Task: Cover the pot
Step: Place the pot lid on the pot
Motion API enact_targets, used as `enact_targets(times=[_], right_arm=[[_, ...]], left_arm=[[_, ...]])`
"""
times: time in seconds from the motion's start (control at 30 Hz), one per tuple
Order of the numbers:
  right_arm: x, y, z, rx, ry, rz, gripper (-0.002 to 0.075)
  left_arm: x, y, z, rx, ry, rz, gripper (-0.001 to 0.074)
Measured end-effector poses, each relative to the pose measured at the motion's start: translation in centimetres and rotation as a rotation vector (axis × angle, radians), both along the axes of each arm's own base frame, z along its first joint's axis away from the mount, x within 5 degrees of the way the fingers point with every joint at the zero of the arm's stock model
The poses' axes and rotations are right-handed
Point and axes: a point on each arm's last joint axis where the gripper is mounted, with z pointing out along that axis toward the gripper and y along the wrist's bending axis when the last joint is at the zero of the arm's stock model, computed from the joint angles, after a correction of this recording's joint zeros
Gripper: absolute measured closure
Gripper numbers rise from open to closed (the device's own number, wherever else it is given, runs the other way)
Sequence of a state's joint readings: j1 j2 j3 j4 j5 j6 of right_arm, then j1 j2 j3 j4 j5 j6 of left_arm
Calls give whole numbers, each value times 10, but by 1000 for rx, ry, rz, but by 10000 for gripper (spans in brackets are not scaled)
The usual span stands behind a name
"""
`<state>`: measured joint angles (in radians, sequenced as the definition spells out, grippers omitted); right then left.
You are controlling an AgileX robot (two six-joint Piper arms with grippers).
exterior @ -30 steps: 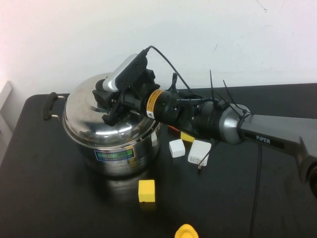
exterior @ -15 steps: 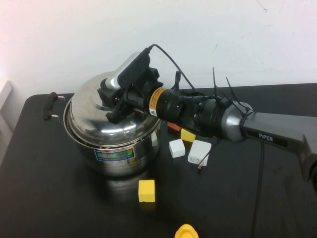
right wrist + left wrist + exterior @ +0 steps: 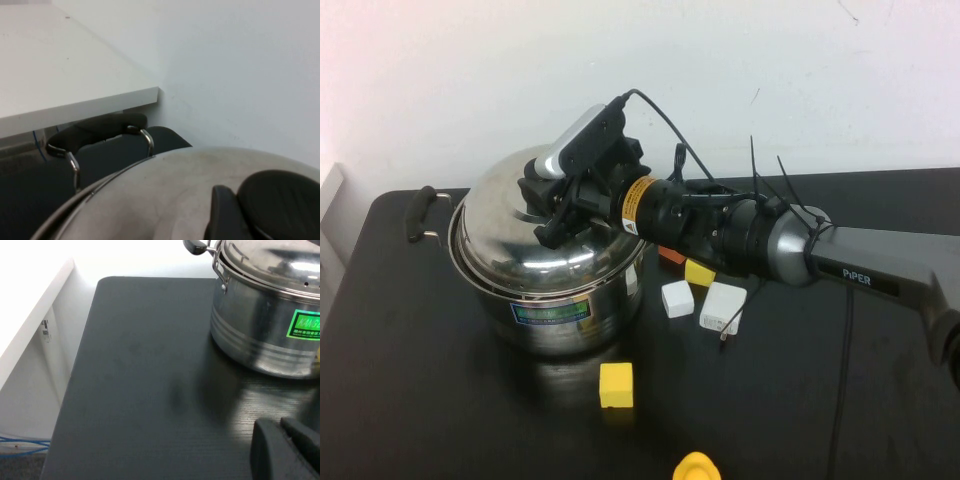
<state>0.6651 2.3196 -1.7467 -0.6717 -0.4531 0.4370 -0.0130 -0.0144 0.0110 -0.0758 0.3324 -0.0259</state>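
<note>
Blocks (image 3: 677,299) beside pot (image 3: 552,310), right hand (image 3: 542,205) above

My shiny steel pot (image 3: 555,300) stands upright near the desk's far-left corner, domed lid (image 3: 535,240) on it.

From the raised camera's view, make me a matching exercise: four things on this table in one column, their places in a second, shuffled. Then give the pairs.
Things:
1. lid
2. yellow cube
3. right gripper
4. left gripper

Places:
A. alone on the black table, in front of the pot
B. on top of the pot
C. raised in front of the pot, seen only by its own wrist camera
D. at the lid's black knob

Pairs: 1-B, 2-A, 3-D, 4-C
</note>
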Motion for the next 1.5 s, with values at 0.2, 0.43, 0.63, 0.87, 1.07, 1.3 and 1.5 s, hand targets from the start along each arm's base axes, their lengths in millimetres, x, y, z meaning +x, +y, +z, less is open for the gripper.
enact_targets(times=[0.2,0.43,0.63,0.87,1.07,1.3,1.5], right_arm=[[0,0,0,6,5,0,374],[0,1,-2,7,13,0,374],[0,2,-6,12,23,2,374],[-2,4,-9,34,58,0,374],[-2,5,-9,36,59,1,374],[-2,5,-8,54,77,-7,333],[-4,-4,15,37,114,-94,210]], left_arm=[[0,0,0,0,0,0,738],[0,0,0,0,0,0,738],[0,0,0,0,0,0,738],[0,0,0,2,0,-1,738],[0,0,0,2,0,-1,738],[0,0,0,2,0,-1,738],[0,0,0,2,0,-1,738]])
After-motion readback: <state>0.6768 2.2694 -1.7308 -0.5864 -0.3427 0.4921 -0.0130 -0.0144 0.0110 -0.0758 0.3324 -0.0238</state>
